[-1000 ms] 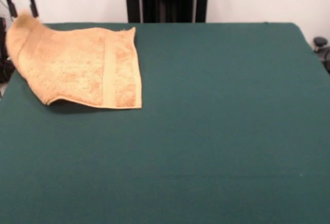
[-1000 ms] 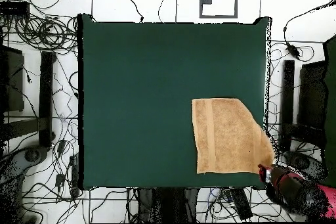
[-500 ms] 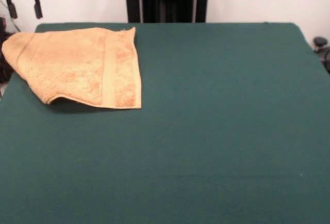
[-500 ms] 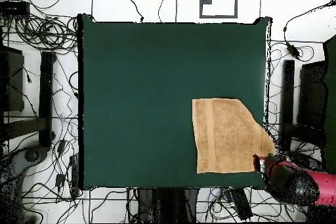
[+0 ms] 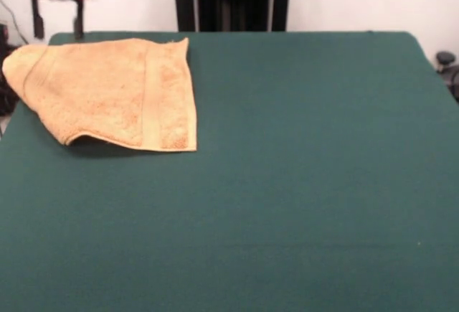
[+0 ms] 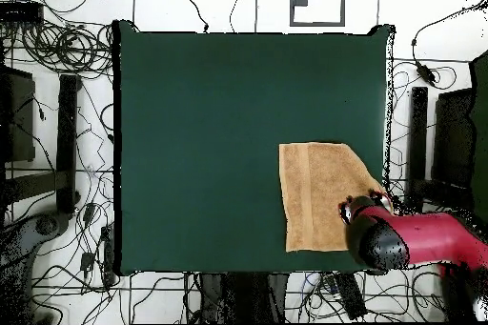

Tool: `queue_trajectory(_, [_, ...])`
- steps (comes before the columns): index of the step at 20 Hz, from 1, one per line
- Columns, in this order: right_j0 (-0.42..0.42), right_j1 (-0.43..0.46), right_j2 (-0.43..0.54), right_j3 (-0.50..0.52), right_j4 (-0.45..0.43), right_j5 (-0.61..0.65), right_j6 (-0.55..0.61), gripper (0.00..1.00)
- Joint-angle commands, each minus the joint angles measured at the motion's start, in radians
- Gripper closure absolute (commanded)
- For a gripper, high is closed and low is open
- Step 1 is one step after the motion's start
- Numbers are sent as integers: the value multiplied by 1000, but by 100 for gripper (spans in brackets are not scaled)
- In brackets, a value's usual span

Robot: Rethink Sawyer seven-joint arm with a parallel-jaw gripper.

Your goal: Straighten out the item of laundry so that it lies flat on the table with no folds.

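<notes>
The item of laundry, an orange-tan towel (image 5: 115, 90), lies at the far left corner of the green table (image 5: 301, 168). Its left end bulges over the table's side edge, and its near left corner is cut off at a slant. A woven band runs near its right hem. My gripper (image 5: 57, 26) hangs open just above the towel's far edge, its two dark fingers apart with nothing between them. In the overhead view the red arm (image 6: 429, 245) reaches in from the right, and the gripper head (image 6: 370, 233) covers the lower right corner of the towel (image 6: 319, 192).
The table (image 6: 210, 131) extends well beyond the towel. Tangled cables (image 6: 67, 50) and dark stands (image 6: 69, 140) lie on the floor around it. The table's side edge runs under the towel's outer end.
One second ago the towel's outer corner was held raised; it has dropped and lies low. The gripper has since moved inward over the towel's far edge.
</notes>
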Motion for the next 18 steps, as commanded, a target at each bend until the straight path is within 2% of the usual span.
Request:
queue_trajectory(1, [491,300,-446,-292,-229,-478,614,0])
queue_trajectory(2, [569,380,-554,-371,-160,-566,619,0])
queue_trajectory(4, [630,511,-669,-456,23,-694,536,0])
queue_trajectory(7, [612,604,-655,-505,161,-754,410,0])
queue_trajectory(13, [612,758,-670,-602,359,-852,287,0])
queue_trajectory(18, [588,801,-653,-627,390,-882,233,0])
